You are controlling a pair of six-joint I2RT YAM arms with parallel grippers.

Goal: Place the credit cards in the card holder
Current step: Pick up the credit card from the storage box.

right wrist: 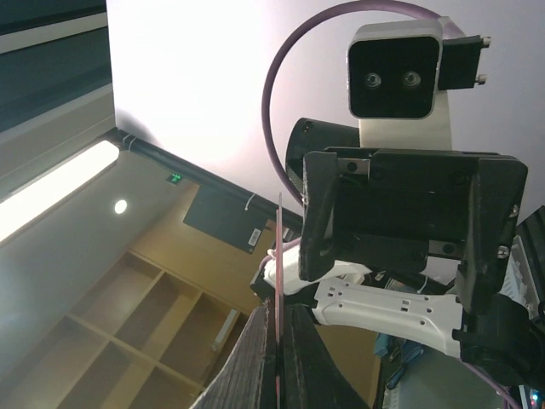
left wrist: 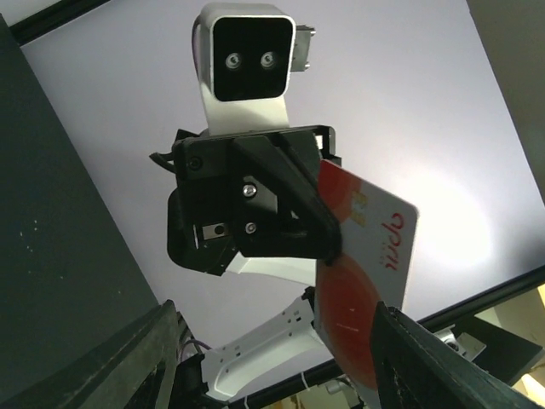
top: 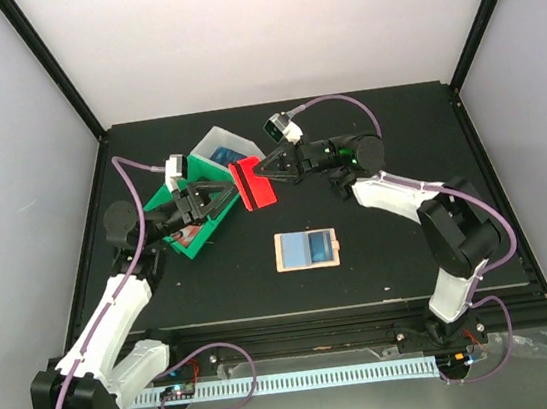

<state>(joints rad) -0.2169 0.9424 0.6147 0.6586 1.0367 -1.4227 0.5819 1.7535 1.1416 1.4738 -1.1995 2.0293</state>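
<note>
The card holder (top: 307, 249) lies open and flat with a blue card in its slot, long axis left-right; beyond it, up off the table, the red card (top: 253, 184) stands on edge — pinched by the right gripper (top: 261, 174); the left gripper (top: 232, 194) meets it from the opposite side, its grip unclear; farther left-back sit the green bin (top: 194, 245) and the white bin (top: 218, 147) — a blue card inside.
</note>
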